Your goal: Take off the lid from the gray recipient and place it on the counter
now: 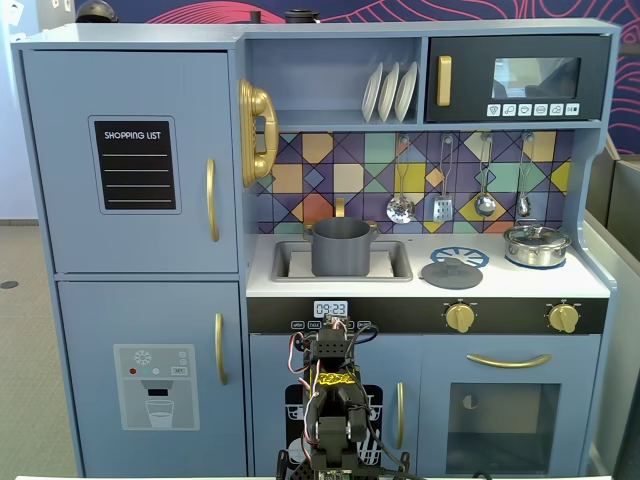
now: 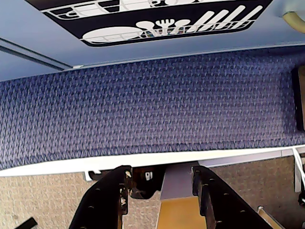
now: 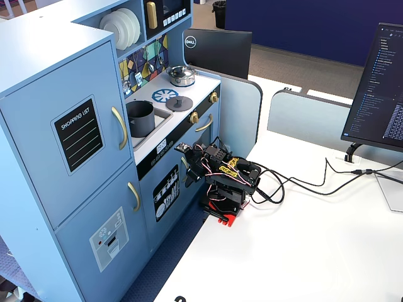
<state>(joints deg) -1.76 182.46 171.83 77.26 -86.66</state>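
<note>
Your gripper (image 2: 162,191) sits low before the cabinet front, jaws apart and empty, blue carpet beyond. Farther up, the gray recipient (image 1: 341,247) stands uncovered in the sink; the lid (image 1: 451,273) lies flat on the counter (image 1: 500,282), just right of the sink edge.

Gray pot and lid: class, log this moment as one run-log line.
lid: off, flat on counter by burner mark | gray pot: open, in sink | gripper: open, empty, folded low
</note>
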